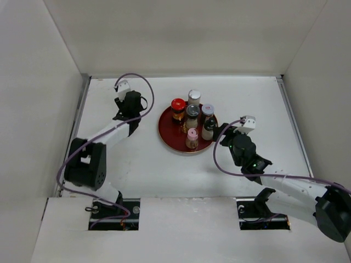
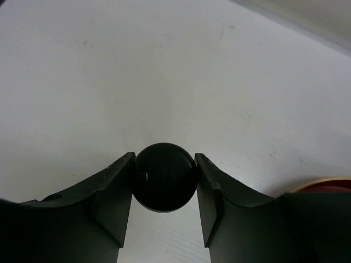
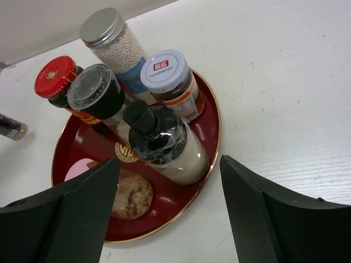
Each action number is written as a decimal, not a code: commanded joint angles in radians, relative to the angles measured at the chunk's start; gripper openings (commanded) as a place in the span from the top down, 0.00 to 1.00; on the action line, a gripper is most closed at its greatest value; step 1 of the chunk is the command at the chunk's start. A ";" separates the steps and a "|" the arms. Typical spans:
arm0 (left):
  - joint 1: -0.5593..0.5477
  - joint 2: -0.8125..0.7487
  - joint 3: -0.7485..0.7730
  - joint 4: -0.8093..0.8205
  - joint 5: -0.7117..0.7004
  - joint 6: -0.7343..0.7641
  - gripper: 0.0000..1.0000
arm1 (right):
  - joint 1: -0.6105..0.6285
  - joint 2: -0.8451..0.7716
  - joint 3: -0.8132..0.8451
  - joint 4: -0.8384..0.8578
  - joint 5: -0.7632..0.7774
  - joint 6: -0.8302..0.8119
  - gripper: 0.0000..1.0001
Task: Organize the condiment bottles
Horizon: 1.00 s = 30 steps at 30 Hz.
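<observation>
We see the left claw (image 2: pixel 164 160) clenched on a black-capped bottle (image 2: pixel 164 178). Its two fingers (image 2: pixel 118 192) press the round black cap from either side, and only that cap shows from the wrist. This claw sits over the bare counter (image 1: pixel 247 93), left of the red tray (image 1: pixel 167 130) and apart from it.

Six more bottles stand together on the tray.
- The red-capped jar (image 1: pixel 178 104) is at the far left.
- The silver-capped shaker (image 1: pixel 194 97) is at the far rim. We can see pale beads inside it and a blue label.
- The clear-lidded dark jar (image 1: pixel 192 111) is in the middle.
- The white-lidded jar (image 1: pixel 207 110) is just to its right.
- The cream-bodied bottle (image 1: pixel 208 129), with its black top, is at the right edge.
- The pink-capped bottle (image 1: pixel 192 135) is on the near side.

The right claw (image 1: pixel 219 131) is released, with its fingers spread wide. It hovers high at the right rim of the tray, facing left. From its wrist we see the cream-bodied bottle centred in the gap just beyond the fingertips, and neither finger touches it. The pink cap is half hidden behind one finger in that view.
</observation>
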 commanded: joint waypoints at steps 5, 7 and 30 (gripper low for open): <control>-0.201 -0.295 -0.101 0.045 -0.020 0.005 0.75 | 0.011 0.008 0.006 0.090 -0.006 0.009 0.14; -0.259 -0.289 -0.096 0.054 -0.011 -0.011 0.75 | 0.011 0.008 0.006 0.092 -0.001 0.009 0.12; -0.419 0.015 -0.030 0.179 -0.012 -0.021 0.67 | 0.005 -0.057 -0.031 0.110 0.088 0.014 0.00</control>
